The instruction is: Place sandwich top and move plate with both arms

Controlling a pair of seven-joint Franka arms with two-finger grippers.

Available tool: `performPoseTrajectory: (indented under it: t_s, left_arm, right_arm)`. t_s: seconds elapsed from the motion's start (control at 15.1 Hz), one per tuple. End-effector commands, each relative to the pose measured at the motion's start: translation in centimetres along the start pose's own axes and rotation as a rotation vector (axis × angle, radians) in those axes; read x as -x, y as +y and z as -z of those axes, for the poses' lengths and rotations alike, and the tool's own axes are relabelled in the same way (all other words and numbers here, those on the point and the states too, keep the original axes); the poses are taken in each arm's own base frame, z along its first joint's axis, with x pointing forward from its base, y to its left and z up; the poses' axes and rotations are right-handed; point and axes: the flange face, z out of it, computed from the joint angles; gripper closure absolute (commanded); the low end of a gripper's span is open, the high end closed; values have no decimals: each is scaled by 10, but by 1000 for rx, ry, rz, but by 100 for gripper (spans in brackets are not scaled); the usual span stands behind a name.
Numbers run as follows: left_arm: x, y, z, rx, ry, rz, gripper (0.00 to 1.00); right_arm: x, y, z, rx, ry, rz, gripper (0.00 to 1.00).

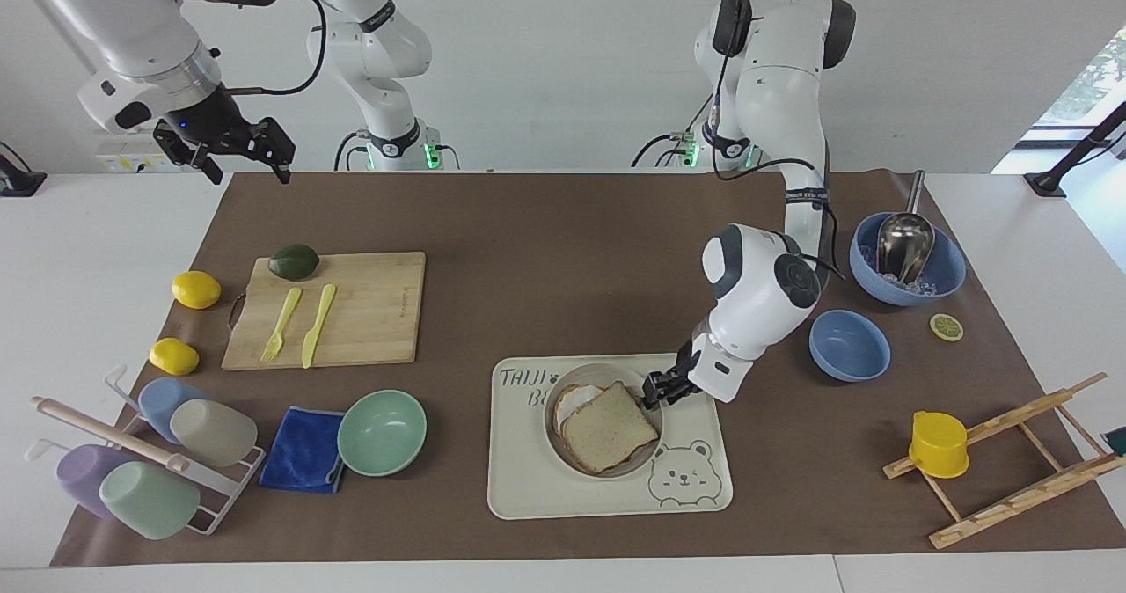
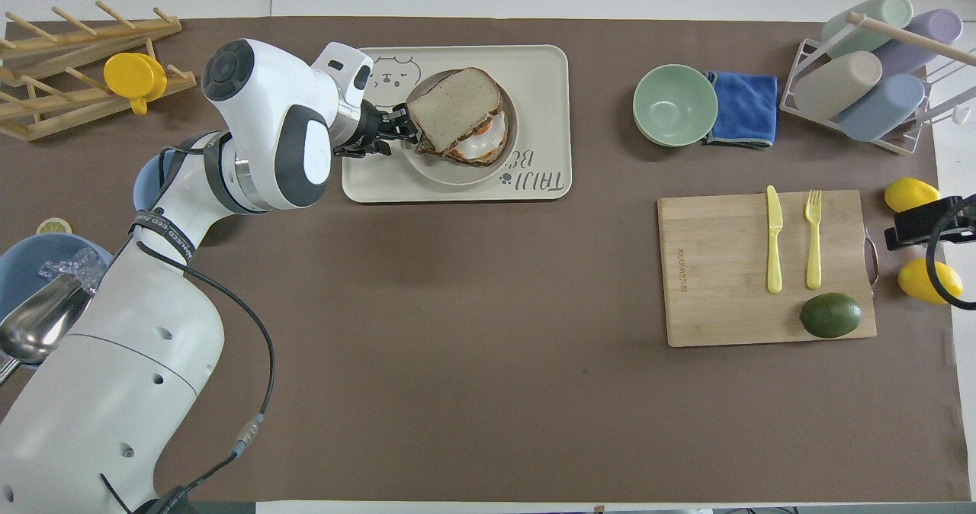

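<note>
While on tray (image 1: pixel 528 487): plate (image 1: pixel 558 439) w/ sandwich top (image 1: pixel 609 428) | left tool (image 1: pixel 655 391) at rim

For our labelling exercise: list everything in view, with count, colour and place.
sandwich top: 1, pale, on the egg toast
plate: 1, cream-grey, on the tray
tray: 1, cream, on the brown mat
green bowl: 1, mint, beside the blue cloth
cups: 4, pastel, on the cup rack
cutting board: 1, wood, right arm's end
avocado, fork, knife: 1 each, green, yellow, yellow, on the board
lemons: 2, yellow, beside the board
blue bowls: 2, left arm's end, one holding a scoop
lemon slice: 1, yellow, beside them
yellow cup: 1, on the wooden rack
left gripper: black, jaws shut on the plate's rim
right gripper: black, jaws open, waiting raised over the lemons
</note>
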Motion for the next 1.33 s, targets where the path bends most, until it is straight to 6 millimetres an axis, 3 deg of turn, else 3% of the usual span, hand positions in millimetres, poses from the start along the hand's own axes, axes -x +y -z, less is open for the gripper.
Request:
performPoseTrajectory:
  t_s: [0.0, 0.27, 0.46, 0.8, 1.26]
  left_arm:
    - [7, -3, 13, -23, -25, -11, 0]
    - [2, -16, 41, -43, -54, -40, 0]
    - [4, -17, 73, -91, -46, -76, 0]
    - [9, -35, 159, -237, -18, -125, 0]
    - [43, -47, 266, -313, -17, -133, 0]
  right_arm:
    - [2, 2, -1, 8, -1, 18, 0]
    - [2, 2, -1, 8, -1, 18, 0]
    - [2, 1, -1, 8, -1, 19, 0]
    - [2, 2, -1, 8, -1, 18, 0]
    - [2, 2, -1, 8, -1, 18, 0]
